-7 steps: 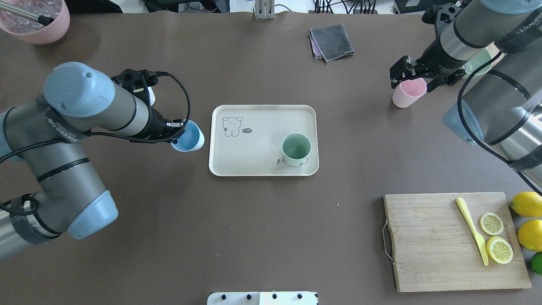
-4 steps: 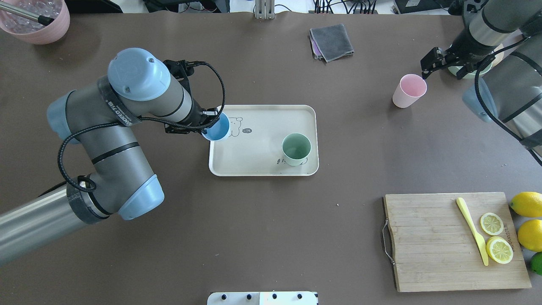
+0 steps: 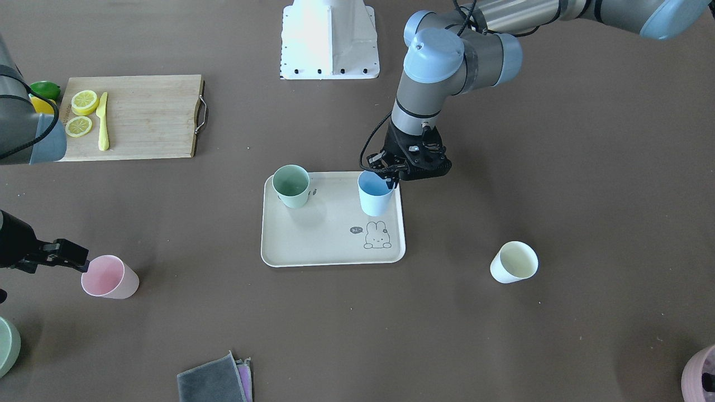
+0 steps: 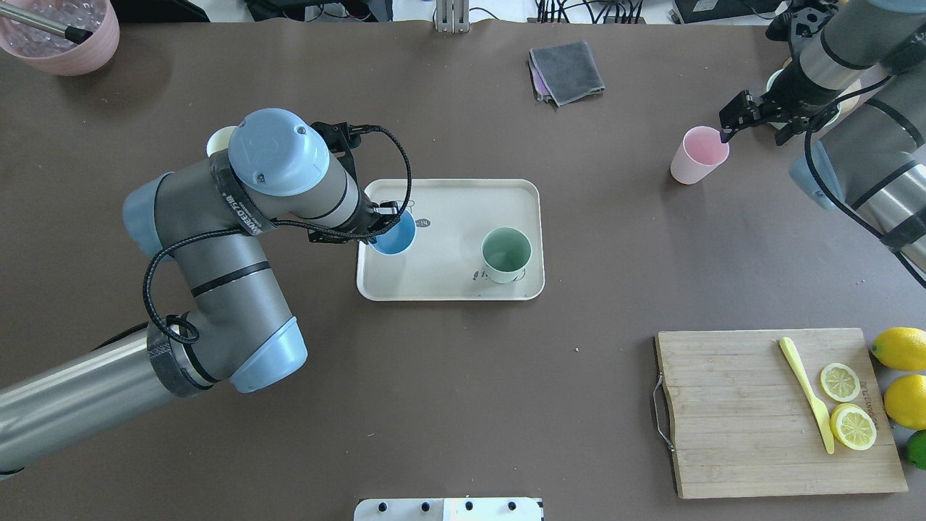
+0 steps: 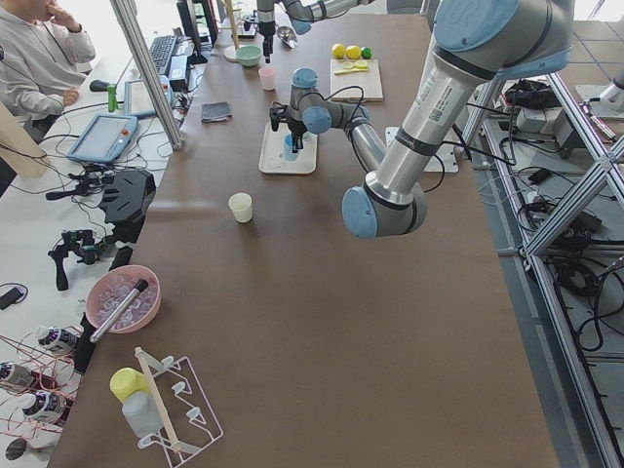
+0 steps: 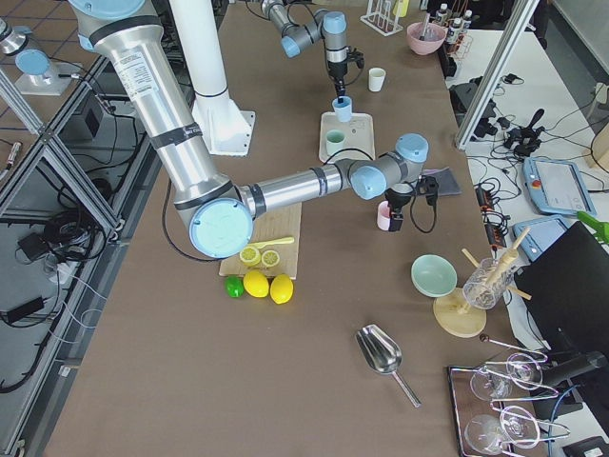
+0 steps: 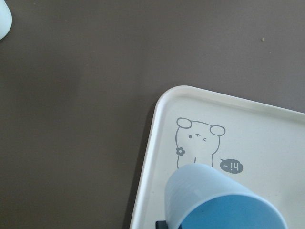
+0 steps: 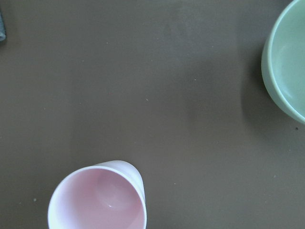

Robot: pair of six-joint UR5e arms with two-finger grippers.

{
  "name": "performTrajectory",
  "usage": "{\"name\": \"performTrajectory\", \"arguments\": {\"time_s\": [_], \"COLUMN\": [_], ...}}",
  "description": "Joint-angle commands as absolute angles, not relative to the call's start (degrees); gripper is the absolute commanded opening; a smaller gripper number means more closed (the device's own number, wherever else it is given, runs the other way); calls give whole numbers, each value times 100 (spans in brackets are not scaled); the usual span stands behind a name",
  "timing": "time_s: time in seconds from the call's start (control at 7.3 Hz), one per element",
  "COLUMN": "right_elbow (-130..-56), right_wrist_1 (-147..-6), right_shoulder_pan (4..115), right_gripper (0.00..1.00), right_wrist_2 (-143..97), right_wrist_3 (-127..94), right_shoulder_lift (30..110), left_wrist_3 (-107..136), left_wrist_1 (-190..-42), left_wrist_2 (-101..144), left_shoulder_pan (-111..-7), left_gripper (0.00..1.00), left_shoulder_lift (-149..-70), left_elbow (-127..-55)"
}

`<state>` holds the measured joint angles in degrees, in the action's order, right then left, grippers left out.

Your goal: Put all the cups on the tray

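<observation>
Blue cup at tray edge
Left gripper (image 3: 392, 180) pinched the blue cup (image 3: 375, 201) near the tray's (image 3: 313, 251) rim; released tilted, it could tip off. Right gripper (image 4: 752, 129) hung spread beside the pink cup (image 4: 698, 153).

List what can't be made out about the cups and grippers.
- Cream cup: overhead view, mostly hidden behind the left arm.
- Blue cup: whether its base touches the tray; side views too distant.
</observation>
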<state>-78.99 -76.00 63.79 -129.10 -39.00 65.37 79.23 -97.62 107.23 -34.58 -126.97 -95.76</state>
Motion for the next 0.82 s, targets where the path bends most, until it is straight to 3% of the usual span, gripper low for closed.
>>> {"name": "performTrajectory", "arguments": {"time_s": [0.0, 0.27, 0.41, 0.55, 0.68], "right_elbow": [-7639, -7585, -7533, -7515, -7515], "right_wrist_1": [-7444, -7444, -7444, -7453, -7462], "right_shoulder_pan": [6249, 6153, 6144, 6144, 6144], "right_gripper": [100, 100, 95, 54, 1], "right_wrist_2": [-12929, -12920, -12920, -12929, -12929], "right_wrist_3": [-3981, -3999, -3999, -4008, -4008], "right_shoulder_lift": [6391, 6468, 6469, 6469, 6469], "left_wrist_3": [7910, 7919, 7928, 7928, 7928], "left_wrist_1": [-9747, -9686, -9677, -9677, -9598], "left_wrist_2": [10749, 10740, 10740, 10740, 10749], "left_shoulder_pan": [-3463, -3480, -3489, -3507, -3585], "left_gripper": [98, 98, 98, 98, 98], "left_shoulder_lift": [-12691, -12674, -12674, -12674, -12665], "left_elbow": [-9676, -9904, -9923, -9932, -10010]}}
